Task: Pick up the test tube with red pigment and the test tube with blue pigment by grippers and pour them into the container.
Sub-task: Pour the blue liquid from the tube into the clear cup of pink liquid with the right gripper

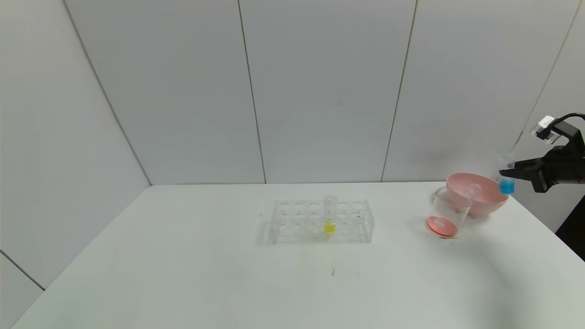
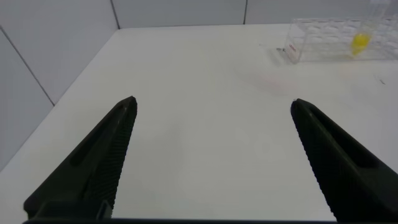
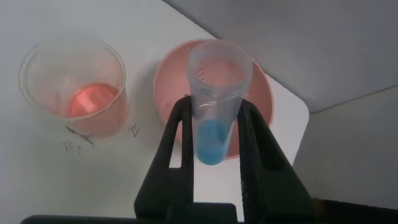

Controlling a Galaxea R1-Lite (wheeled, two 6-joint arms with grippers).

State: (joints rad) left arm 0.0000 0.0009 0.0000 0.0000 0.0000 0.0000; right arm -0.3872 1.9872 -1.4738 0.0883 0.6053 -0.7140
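Head view: the right gripper [image 1: 507,176] is clamped on the blue tube [image 1: 506,173] above the bowl [image 1: 475,194] near the table's right far edge, beside the beaker [image 1: 445,214], which already holds red liquid. Left wrist view: the left gripper [image 2: 211,155] hangs wide open and empty over the table [image 2: 199,93]. Right wrist view: the blue tube [image 3: 214,102] is upright and unpoured, so I judge the blue pour is what remains.

White table [image 1: 183,274] holds tube rack [image 1: 321,221], beaker [image 1: 445,214], pink bowl [image 1: 477,194].

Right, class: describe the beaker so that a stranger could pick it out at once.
Start at the pink bowl on the table's right. The beaker stands just in front of it. It alone is clear glass with orange-red liquid at the bottom.
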